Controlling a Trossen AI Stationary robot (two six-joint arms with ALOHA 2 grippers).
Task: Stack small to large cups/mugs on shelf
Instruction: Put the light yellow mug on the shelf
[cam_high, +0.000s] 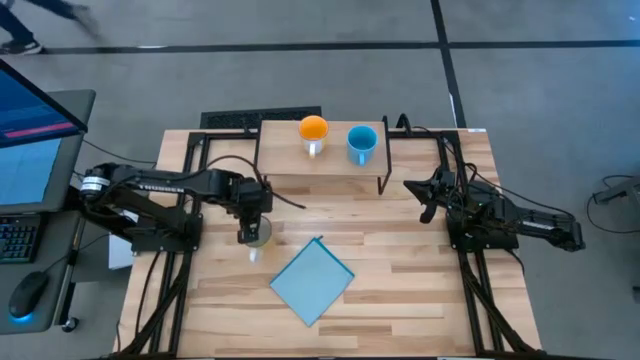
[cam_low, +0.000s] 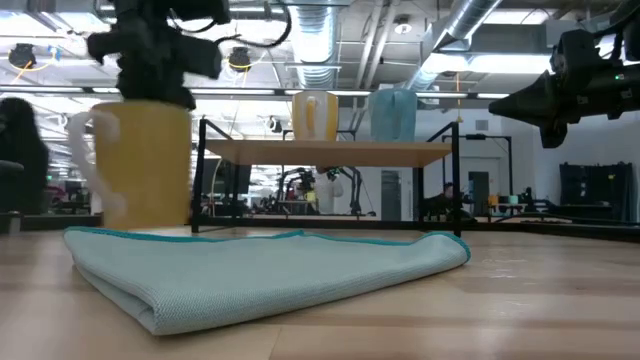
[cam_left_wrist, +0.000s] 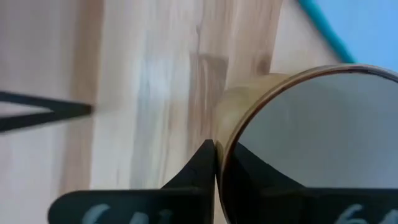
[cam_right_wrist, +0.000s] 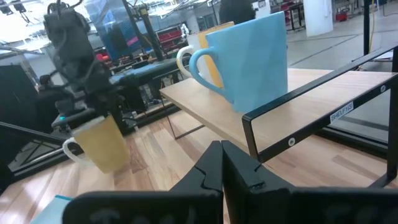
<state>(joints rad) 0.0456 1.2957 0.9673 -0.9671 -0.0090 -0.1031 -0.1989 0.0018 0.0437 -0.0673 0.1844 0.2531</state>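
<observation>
The cream mug (cam_high: 257, 236) hangs left of centre above the table, just behind the blue cloth (cam_high: 313, 280). Its white handle (cam_high: 254, 254) points toward the near edge. My left gripper (cam_high: 252, 220) holds it from above and is shut on its rim. The orange mug (cam_high: 313, 130) and the light blue mug (cam_high: 361, 143) stand upright side by side on the shelf (cam_high: 290, 158) at the far edge. My right gripper (cam_high: 426, 198) is shut and empty, right of the shelf. My left gripper pinches the cream mug's rim wall (cam_left_wrist: 219, 146), one finger (cam_left_wrist: 198, 169) outside and one finger (cam_left_wrist: 252, 167) inside the white hollow. The fingers point down from above. In the right wrist view the mug (cam_right_wrist: 102, 146) hangs slightly tilted below them. Its base is clear of the table.
The flat light-blue cloth (cam_low: 260, 275) lies on the near middle of the table. The shelf's black metal legs (cam_high: 383, 180) stand between the two arms. Bare wood (cam_high: 420, 290) lies to the right of the cloth. A monitor (cam_high: 30, 150) stands off the table's left.
</observation>
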